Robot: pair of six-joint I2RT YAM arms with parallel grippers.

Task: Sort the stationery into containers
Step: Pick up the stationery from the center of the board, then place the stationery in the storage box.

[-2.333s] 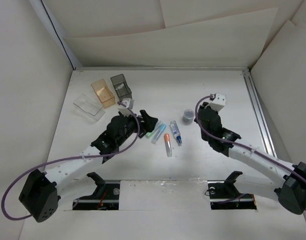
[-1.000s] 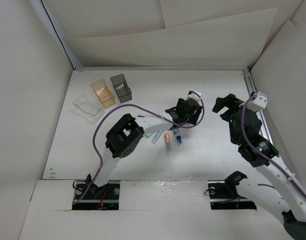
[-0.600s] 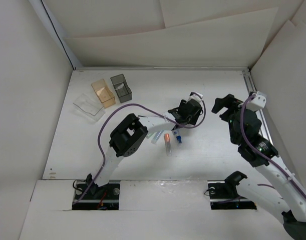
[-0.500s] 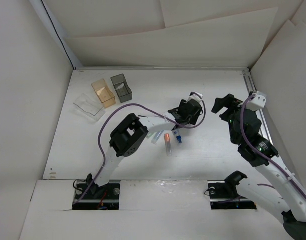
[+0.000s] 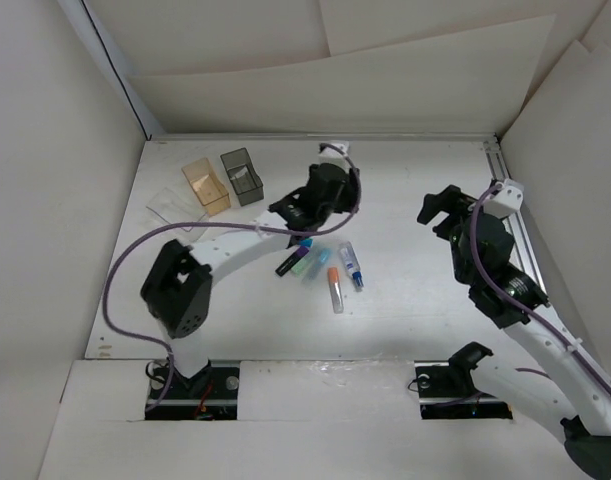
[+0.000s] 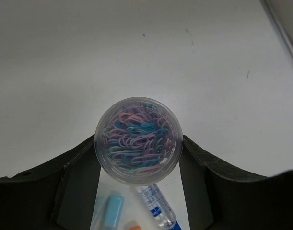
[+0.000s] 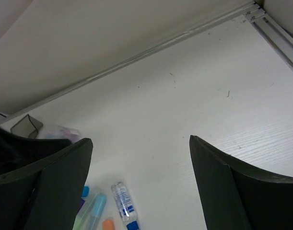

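My left gripper [image 6: 138,146] is shut on a round clear tub of coloured paper clips [image 6: 138,140], held above the table. In the top view the left gripper [image 5: 311,200] hangs behind the row of stationery: a black-purple pen [image 5: 289,263], a green one [image 5: 302,263], a light blue one [image 5: 316,268], an orange-capped tube [image 5: 334,288] and a blue-labelled tube [image 5: 351,267]. The clear container [image 5: 177,206], the amber container [image 5: 205,185] and the dark grey container [image 5: 242,176] stand at the back left. My right gripper [image 5: 440,208] is open, raised at the right, holding nothing.
The right wrist view shows the blue-labelled tube [image 7: 123,199], the light blue pen [image 7: 93,208], the grey container [image 7: 27,125] and the left arm at its left edge. A metal rail [image 5: 515,225] runs along the table's right side. White walls enclose the table.
My left gripper has closed on the paper clip tub, lifted it and carried it left and back, toward the containers. The right arm has shifted only slightly.
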